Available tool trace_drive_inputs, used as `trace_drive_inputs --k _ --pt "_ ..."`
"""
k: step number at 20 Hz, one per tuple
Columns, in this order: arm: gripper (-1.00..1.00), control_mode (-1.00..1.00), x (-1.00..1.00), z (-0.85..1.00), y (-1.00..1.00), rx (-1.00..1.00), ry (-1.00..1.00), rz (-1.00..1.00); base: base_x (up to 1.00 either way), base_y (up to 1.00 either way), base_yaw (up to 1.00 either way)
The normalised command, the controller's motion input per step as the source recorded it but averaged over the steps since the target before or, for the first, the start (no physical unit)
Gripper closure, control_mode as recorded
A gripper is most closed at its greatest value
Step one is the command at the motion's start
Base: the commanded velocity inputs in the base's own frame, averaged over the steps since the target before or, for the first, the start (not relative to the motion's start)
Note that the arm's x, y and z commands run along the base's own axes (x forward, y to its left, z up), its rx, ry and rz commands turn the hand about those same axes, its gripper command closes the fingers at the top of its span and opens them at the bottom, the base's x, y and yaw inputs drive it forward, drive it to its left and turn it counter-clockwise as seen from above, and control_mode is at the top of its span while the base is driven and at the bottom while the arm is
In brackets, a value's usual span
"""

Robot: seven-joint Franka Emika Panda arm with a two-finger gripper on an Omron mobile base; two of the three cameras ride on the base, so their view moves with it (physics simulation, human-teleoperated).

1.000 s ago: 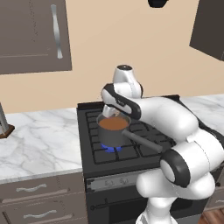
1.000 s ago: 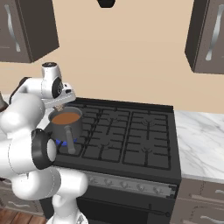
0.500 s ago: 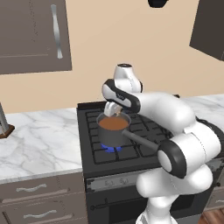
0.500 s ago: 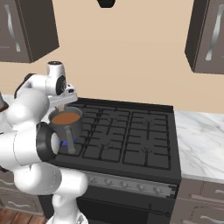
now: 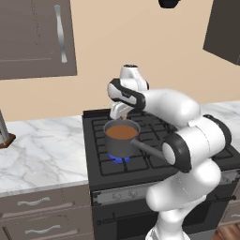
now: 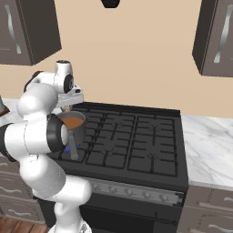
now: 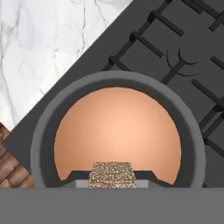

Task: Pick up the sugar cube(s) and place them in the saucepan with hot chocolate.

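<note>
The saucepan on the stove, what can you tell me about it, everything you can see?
The saucepan is small, round and dark grey, metal by its look, with a long straight handle running toward the robot. It stands upright on the black stove's front left burner, where a blue flame shows beneath it. Smooth brown liquid fills it nearly to the rim. The tool hangs right above it, holding a speckled tan sugar cube over the liquid.
</note>
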Motion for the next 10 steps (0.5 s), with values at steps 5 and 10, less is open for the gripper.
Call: trace_drive_inputs --k 5,10 --pt "1.00 -1.00 0.00 -0.08 0.00 0.00 0.00 0.00 0.00 0.00 0.00" --pt "1.00 -1.00 0.00 -0.29 0.00 0.00 0.00 0.00 0.00 0.00 0.00"
